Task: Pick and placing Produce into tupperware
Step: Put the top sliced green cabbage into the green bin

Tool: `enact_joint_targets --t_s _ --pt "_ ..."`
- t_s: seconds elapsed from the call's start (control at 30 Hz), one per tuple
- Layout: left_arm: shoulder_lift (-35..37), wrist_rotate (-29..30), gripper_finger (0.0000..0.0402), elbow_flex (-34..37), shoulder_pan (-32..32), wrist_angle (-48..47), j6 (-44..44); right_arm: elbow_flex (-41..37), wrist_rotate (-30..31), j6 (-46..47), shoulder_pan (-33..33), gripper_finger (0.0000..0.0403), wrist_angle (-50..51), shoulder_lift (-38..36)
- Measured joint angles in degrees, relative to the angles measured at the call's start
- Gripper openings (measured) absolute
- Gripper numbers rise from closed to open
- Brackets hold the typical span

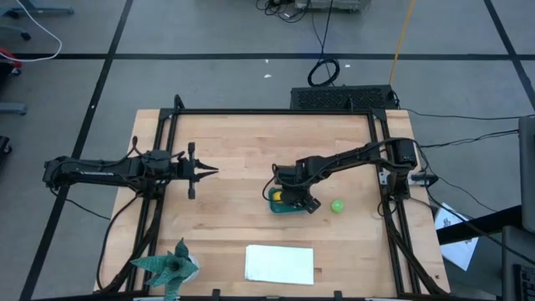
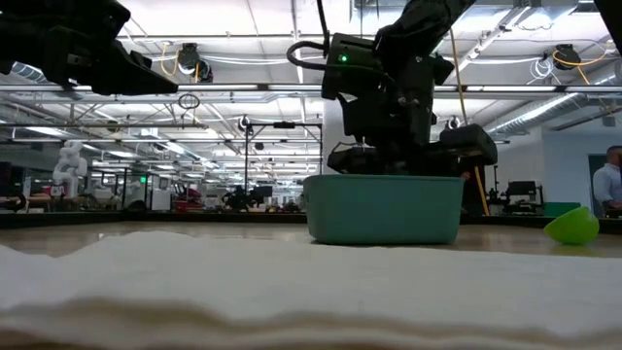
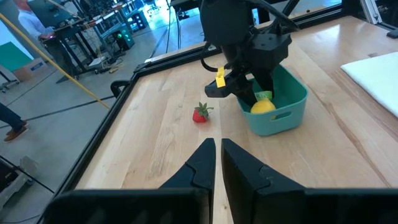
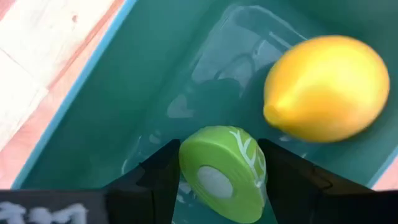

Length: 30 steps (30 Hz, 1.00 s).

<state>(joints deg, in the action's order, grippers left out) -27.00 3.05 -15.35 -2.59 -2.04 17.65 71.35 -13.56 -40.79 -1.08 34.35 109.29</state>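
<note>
The teal tupperware (image 1: pixel 284 206) (image 2: pixel 384 209) stands mid-table. A yellow lemon (image 4: pixel 326 87) (image 3: pixel 262 107) lies on its floor. My right gripper (image 4: pixel 221 180) (image 1: pixel 294 199) reaches down into the tub, shut on a green produce piece (image 4: pixel 219 171) beside the lemon. Another bright green piece (image 1: pixel 337 206) (image 2: pixel 571 226) rests on the table right of the tub. A small red strawberry-like piece (image 3: pixel 200 114) lies on the wood beside the tub. My left gripper (image 1: pixel 209 171) (image 3: pixel 217 152) waits shut over the table's left part. My right gripper pinches the green piece by its two opposite sides (image 4: pixel 186 165) between its two fingers (image 4: pixel 155 180). The fingers come from above, slanting down into the tub. The piece's pale round face (image 4: pixel 214 182) is toward the wrist camera. Whether it touches the tub's floor, I cannot tell.
A flat white sheet (image 1: pixel 280 263) (image 2: pixel 292 292) lies at the near edge. A green spiky paper figure (image 1: pixel 171 267) stands at the near left corner. Black frame rails (image 1: pixel 276 111) border the table. A person (image 2: pixel 610 185) stands in the room beyond.
</note>
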Motion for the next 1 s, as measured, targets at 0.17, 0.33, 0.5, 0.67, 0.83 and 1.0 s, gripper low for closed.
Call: enact_joint_targets --t_s 0.17,0.33,0.5,0.67,0.83,1.0 --pt "0.0 0.0 0.0031 0.0 0.0 0.0 0.0 0.0 0.0 -0.4 0.0 0.0189 -1.3 0.0" --pt "0.0 0.0 0.0031 0.0 0.0 0.0 0.0 -0.1 0.1 1.2 0.0 0.0201 -1.2 0.0" --pt "0.0 0.0 0.0031 0.0 0.0 -0.3 0.0 -0.1 0.2 2.1 0.0 0.0217 -1.1 0.0" --pt "0.0 0.0 0.0031 0.0 0.0 -0.8 0.0 -0.1 0.3 2.3 0.0 0.0221 -1.2 0.0" --pt "0.0 0.0 0.0031 0.0 0.0 -1.0 -0.1 -0.1 0.6 2.6 0.0 0.0220 -1.1 0.0" --pt "0.0 0.0 0.0031 0.0 0.0 -1.0 -0.1 0.3 3.2 2.6 0.0 0.0220 0.0 0.0"
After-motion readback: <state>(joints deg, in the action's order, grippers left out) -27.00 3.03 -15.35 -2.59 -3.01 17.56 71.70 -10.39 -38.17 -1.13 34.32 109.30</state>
